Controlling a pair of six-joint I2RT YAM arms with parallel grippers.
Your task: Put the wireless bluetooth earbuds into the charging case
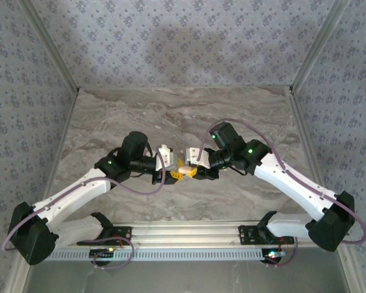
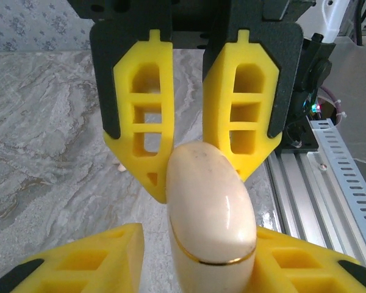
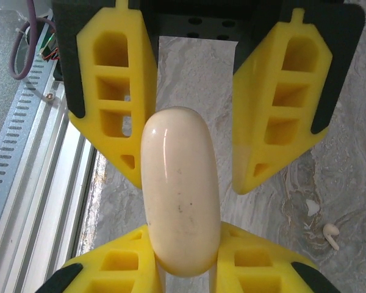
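1. Where the two grippers meet tip to tip, one charging case: cream, glossy, elongated with rounded ends and a thin gold seam around it. The lid is closed, so its contents cannot be seen.
2. The right gripper: yellow fingers pressed onto one end of the case from both sides, pinching it. The rest of the case juts out past its fingertips.
3. The left gripper: fingers spread to either side of the case's other end. A gap shows at one finger; contact at the other cannot be told.
4. One earbud: a tiny white bit outside the case, lying on the marble-patterned table, off to one side of the right gripper's fingers and apart from them.
5. A slotted metal rail: on the opposite side of those same fingers.
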